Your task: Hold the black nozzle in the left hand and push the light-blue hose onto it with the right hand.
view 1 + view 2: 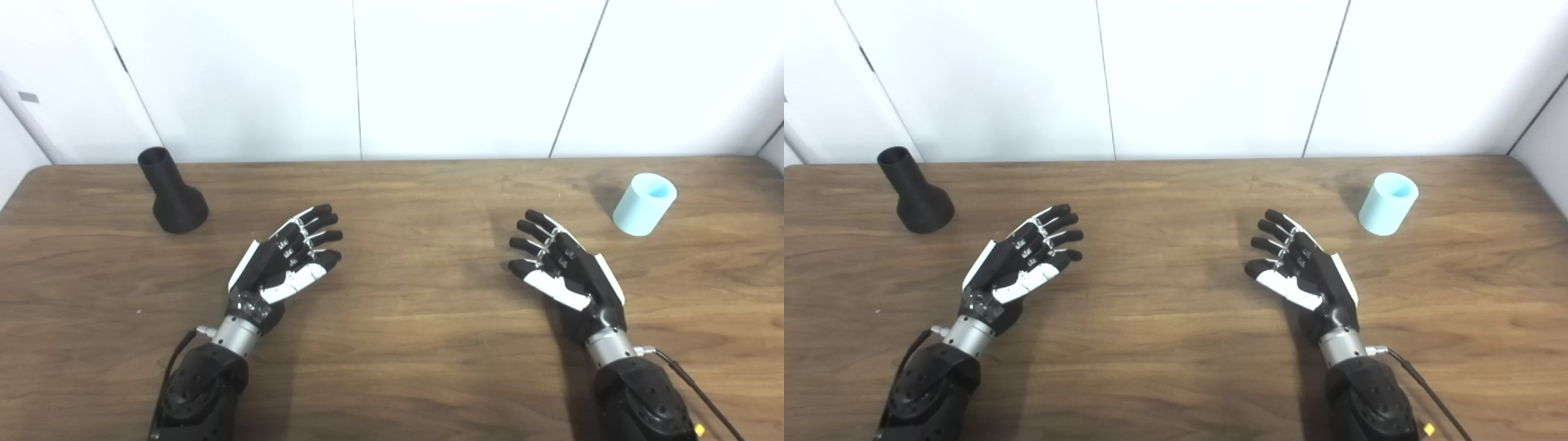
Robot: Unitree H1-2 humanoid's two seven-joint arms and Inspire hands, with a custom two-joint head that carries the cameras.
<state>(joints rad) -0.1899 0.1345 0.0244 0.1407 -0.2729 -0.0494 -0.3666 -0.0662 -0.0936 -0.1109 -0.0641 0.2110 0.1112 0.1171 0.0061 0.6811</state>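
Hands idle, task not yet begun. Left eye view: left hand [285, 260] lies spread above the wooden table [404, 343], fingers apart, grasping nothing; right hand [563, 266] likewise released and empty, palms turned toward each other. Black nozzle [174, 193] stands upright on its flared base, narrow mouth up, at about ten o'clock from the left hand and apart from it. Light-blue hose [644, 204], a short tube on end with its open bore uppermost, stands at about one o'clock from the right hand, also apart.

Right eye view: same arrangement confirmed. Nozzle [914, 193] sits near the table's far left; hose [1388, 203] toward the far right; the two are well apart, with both hands between them. Each hand is the nearer one to its assigned part. Judgement: the long axes of both parts run vertically, so each calls for a sideways wrap before the parts can be brought together.
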